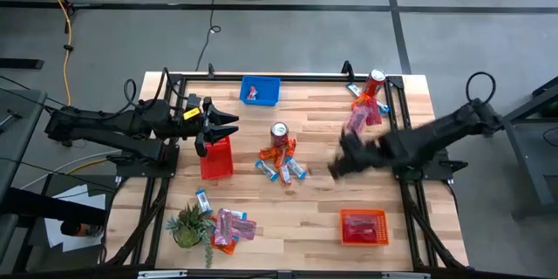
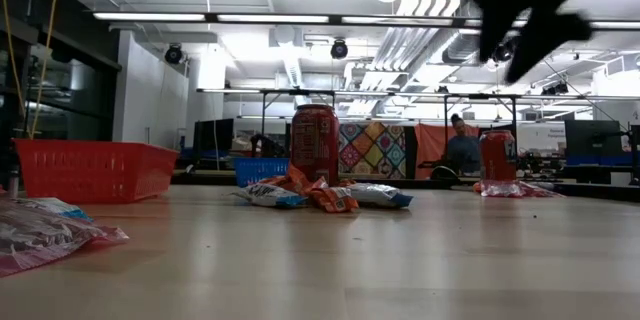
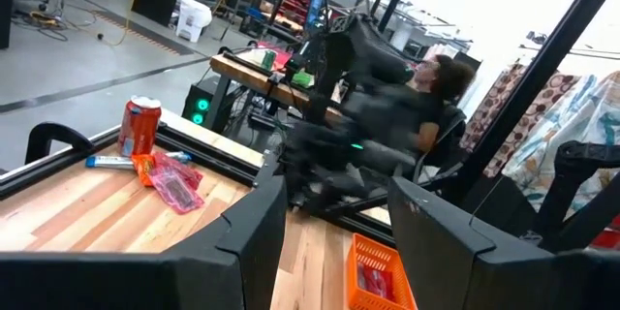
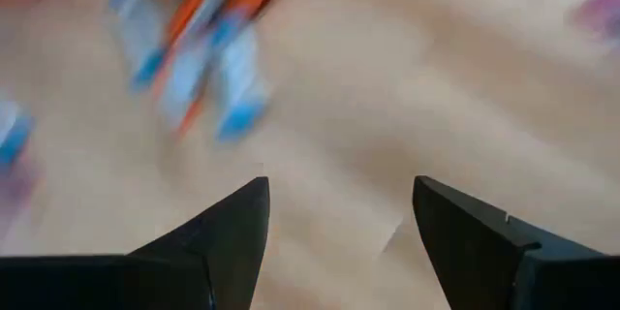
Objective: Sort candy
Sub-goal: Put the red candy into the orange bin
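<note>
A heap of orange and blue-and-white candy packets (image 1: 281, 166) (image 2: 320, 196) lies mid-table beside a red can (image 1: 279, 132). More pink and orange packets (image 1: 230, 226) rest near the plant, and others (image 1: 362, 110) lie by the far-right can. My right gripper (image 1: 336, 165) (image 4: 339, 194) hovers open and empty above bare wood, right of the central heap (image 4: 199, 44); it shows blurred. My left gripper (image 1: 218, 131) (image 3: 334, 194) waits open and empty over the red basket (image 1: 216, 159).
A blue basket (image 1: 260, 90) holds a packet at the far edge. An orange basket (image 1: 363, 227) with pink packets sits near-right. A small plant (image 1: 187, 226) stands near-left and a second can (image 1: 375, 79) far-right. A black frame rims the table. A person (image 3: 441, 82) sits beyond it.
</note>
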`<state>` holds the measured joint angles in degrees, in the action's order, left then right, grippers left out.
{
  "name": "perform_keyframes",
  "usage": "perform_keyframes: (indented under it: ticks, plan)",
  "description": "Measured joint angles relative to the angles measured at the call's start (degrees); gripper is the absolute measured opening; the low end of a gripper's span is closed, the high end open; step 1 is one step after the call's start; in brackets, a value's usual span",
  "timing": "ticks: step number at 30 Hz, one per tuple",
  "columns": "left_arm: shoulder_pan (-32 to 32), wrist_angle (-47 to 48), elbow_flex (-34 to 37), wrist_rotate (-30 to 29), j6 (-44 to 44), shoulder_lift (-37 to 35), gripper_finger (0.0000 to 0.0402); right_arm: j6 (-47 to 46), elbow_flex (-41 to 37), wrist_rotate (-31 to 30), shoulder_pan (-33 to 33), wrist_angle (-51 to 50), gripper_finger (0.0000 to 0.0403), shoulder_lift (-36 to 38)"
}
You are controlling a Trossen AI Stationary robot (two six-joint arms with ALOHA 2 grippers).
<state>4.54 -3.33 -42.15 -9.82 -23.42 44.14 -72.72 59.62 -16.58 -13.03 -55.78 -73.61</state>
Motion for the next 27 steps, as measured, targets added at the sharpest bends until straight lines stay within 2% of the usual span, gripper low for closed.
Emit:
perform_keyframes:
  ticks: [3, 7, 12, 16, 22, 27]
  plan:
    - [0.00, 0.02, 0.00, 0.00, -0.10, 0.00, 0.0170, 6.94, -1.25, -1.02, 13.63, 0.15, 0.0250, -1.05]
    - [0.00, 0.04, 0.00, 0.00, -0.50, 0.00, 0.0170, 11.33, -4.94, -0.94, 30.40, 1.25, 0.0248, -3.63]
    - [0.00, 0.04, 0.00, 0.26, -0.46, 0.00, 0.0170, 11.67, -11.21, 4.23, 43.90, 6.34, 0.0240, -6.00]
    - [0.00, 0.07, 0.00, 0.24, -0.48, 0.00, 0.0170, 9.21, -16.57, 7.24, 48.96, 13.32, 0.0229, -6.75]
    - [0.00, 0.07, 0.00, 0.24, -0.48, 0.00, 0.0170, 4.80, -22.18, 8.31, 51.65, 24.89, 0.0215, -6.75]
    - [0.02, 0.04, 0.00, 0.24, -0.48, 0.00, 0.0170, 5.54, -22.98, 7.60, 51.75, 24.90, 0.0211, -8.20]
